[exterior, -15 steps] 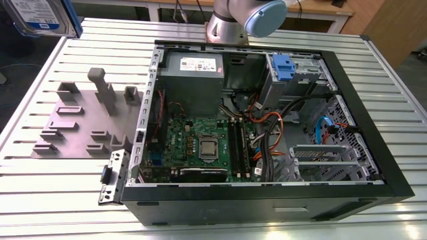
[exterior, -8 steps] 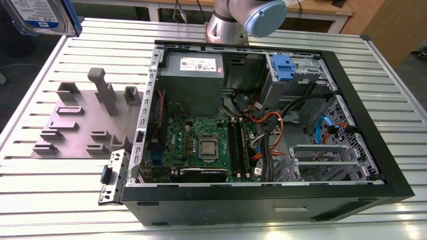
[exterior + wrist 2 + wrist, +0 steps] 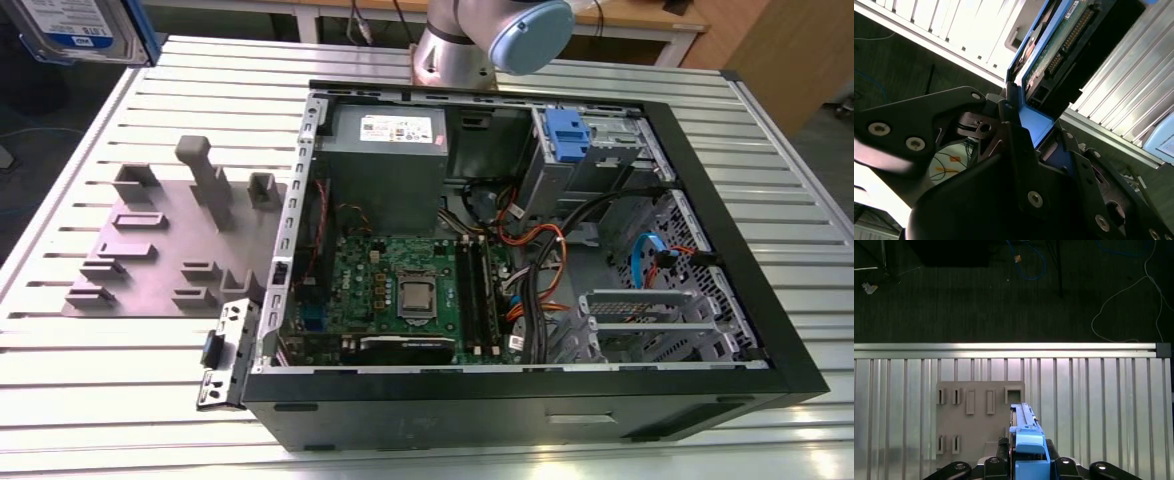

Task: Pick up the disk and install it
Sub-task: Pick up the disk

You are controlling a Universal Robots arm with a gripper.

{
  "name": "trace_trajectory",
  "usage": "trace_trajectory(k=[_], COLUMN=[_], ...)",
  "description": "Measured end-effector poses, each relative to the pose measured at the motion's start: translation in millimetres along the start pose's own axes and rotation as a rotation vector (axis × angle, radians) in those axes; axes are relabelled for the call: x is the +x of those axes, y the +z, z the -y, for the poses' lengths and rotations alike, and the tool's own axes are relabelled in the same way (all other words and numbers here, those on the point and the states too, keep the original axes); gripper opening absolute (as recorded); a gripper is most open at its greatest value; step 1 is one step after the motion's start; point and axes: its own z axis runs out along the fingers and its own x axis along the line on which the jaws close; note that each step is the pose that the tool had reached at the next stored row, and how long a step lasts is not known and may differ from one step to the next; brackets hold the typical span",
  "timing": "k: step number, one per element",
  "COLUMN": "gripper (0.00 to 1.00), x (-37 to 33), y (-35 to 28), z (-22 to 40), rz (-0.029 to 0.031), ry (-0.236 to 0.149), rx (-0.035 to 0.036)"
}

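One claw [image 3: 1036, 127] pinches the one disk [image 3: 1059, 40] by its blue carrier, its fingers pressed against both sides, and holds the disk on edge in the air. Beneath it, in the first wrist view, one grey fixture plate [image 3: 979, 425] lies on the slatted bench [image 3: 1104, 405]. Farther off, towards the exterior view's right, one open computer case [image 3: 731, 230] holds a power supply [image 3: 387, 150], a motherboard [image 3: 400, 290], cables and a blue latch [image 3: 567, 135].
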Motion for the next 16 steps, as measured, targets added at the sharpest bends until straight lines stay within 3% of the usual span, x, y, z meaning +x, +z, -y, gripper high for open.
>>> trace_trajectory(k=[11, 16], gripper=[0.36, 0.36], x=[-0.1, 7.5], y=[-7.6, -8.0], z=[-0.3, -0.1], rz=[0.0001, 0.0001], ry=[0.000, 0.000], rx=[0.0000, 0.0001])
